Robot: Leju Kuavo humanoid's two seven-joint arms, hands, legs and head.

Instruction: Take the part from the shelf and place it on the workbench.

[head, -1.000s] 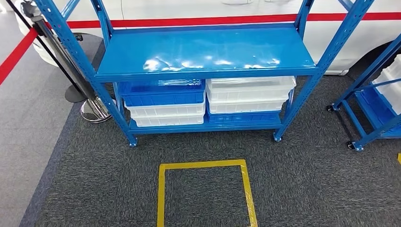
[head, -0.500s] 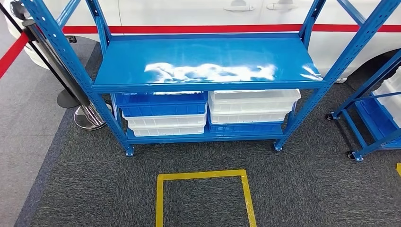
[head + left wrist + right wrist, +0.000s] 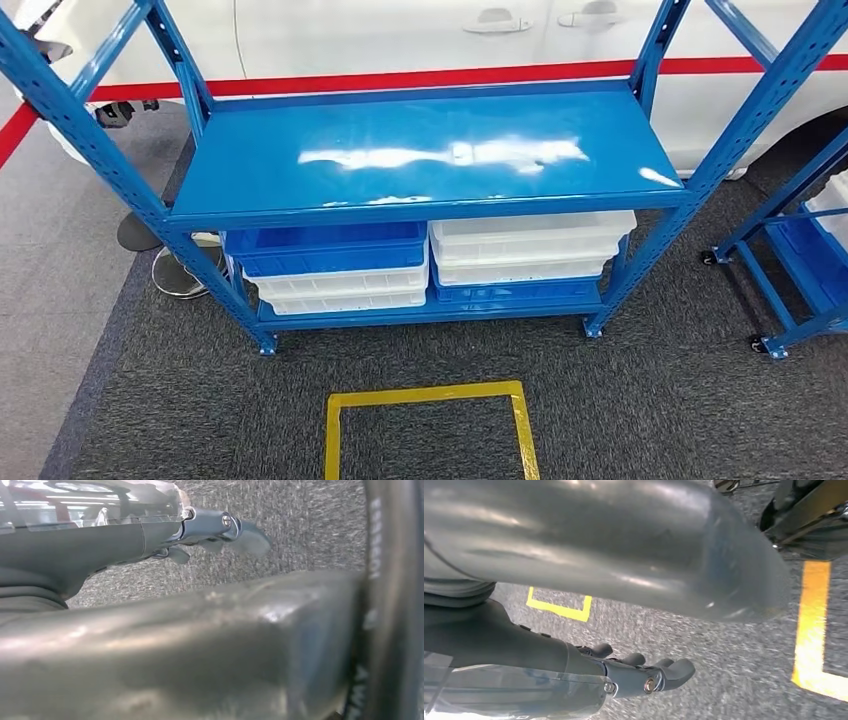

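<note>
**Robot faces blue shelf; both arms hang by its sides**

Head view: a blue steel shelf (image 3: 420, 150) stands straight ahead on dark grey carpet (image 3: 650, 400). Its upper deck is bare blue metal with glare patches. The lower level carries stacked bins: on the left a blue bin (image 3: 325, 247) sits on top of two white bins (image 3: 340, 290); on the right two white bins (image 3: 530, 245) sit on top of a blue bin (image 3: 515, 291). The part to be taken cannot be made out from here; whether it lies inside one of the bins cannot be told.

A yellow tape square (image 3: 425, 425) is marked on the carpet just in front of the shelf. A white car (image 3: 400, 35) with a red barrier belt in front of it stands behind the shelf. A second blue rack (image 3: 800, 260) on castors stands to the right, well apart. A stanchion base (image 3: 180, 275) sits beside the shelf's left leg.

Left wrist view: left hand (image 3: 215, 535) over carpet, holding nothing. Its fingers (image 3: 250, 537) are blurred and partly hidden; cannot tell whether they are spread or curled.

Right wrist view: right hand (image 3: 644, 672) over carpet, holding nothing, its fingers (image 3: 676, 672) loosely curled and lying side by side.
</note>
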